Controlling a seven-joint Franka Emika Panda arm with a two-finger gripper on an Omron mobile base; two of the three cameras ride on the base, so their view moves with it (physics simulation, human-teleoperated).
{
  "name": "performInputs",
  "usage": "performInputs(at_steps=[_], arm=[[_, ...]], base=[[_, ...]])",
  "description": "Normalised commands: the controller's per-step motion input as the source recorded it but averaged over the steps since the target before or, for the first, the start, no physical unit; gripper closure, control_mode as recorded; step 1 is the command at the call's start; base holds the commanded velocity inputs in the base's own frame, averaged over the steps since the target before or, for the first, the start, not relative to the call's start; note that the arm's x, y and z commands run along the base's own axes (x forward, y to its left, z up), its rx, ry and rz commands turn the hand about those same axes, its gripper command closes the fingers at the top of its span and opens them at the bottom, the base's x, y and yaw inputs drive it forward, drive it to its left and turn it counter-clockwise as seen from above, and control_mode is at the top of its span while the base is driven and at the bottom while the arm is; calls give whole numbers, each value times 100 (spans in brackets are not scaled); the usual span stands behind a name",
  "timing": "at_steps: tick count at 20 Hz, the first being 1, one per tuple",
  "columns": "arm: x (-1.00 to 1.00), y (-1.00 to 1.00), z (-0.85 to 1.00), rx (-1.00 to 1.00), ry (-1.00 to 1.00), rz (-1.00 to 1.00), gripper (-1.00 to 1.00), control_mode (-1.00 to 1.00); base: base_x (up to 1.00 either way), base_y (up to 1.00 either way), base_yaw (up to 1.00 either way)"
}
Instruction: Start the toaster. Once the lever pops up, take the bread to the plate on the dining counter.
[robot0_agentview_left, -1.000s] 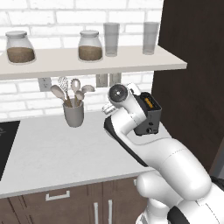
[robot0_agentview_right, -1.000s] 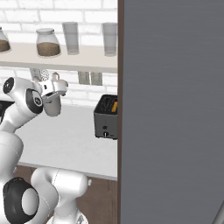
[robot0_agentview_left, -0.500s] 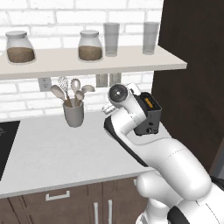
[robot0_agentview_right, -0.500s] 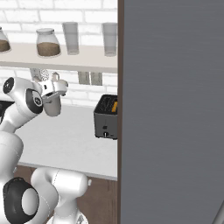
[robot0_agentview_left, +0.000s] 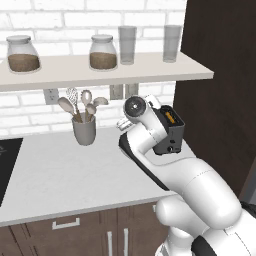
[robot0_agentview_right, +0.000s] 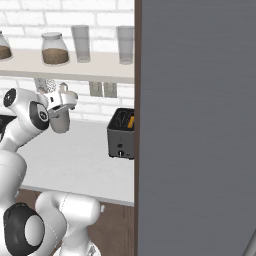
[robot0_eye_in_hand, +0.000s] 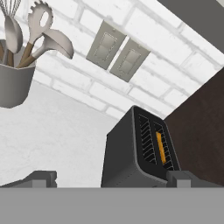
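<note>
The dark toaster (robot0_eye_in_hand: 131, 155) stands on the white worktop against the brick wall, right beside a tall dark cabinet. The orange bread (robot0_eye_in_hand: 161, 148) sits low in the slot nearer the cabinet. My gripper (robot0_eye_in_hand: 111, 180) is open, its fingertips (robot0_eye_in_hand: 41, 177) spread wide with nothing between them. It hovers above the worktop, short of the toaster and looking down at its top. From the base, the toaster (robot0_agentview_right: 121, 136) with the bread (robot0_agentview_right: 130, 121) is to the right of my hand (robot0_agentview_right: 64, 98). My arm covers part of the toaster (robot0_agentview_left: 172, 134). The plate and the dining counter are out of view.
A grey holder of utensils (robot0_agentview_left: 84, 127) stands at the wall left of the toaster. A shelf (robot0_agentview_left: 100, 70) overhead carries jars and glasses. The tall dark cabinet (robot0_agentview_left: 225, 90) closes off the right side. A black cooktop (robot0_agentview_left: 6, 165) lies at the far left.
</note>
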Motion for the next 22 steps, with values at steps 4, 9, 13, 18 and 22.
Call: performInputs(at_steps=[4,9,13,18,22], arm=[[0,0,0,0,0,0,-100,-100],[0,0,0,0,0,0,-100,-100],[0,0,0,0,0,0,-100,-100],[0,0,0,0,0,0,-100,-100],[0,0,0,0,0,0,-100,-100]], base=[[0,0,0],[0,0,0],[0,0,0],[0,0,0],[0,0,0]])
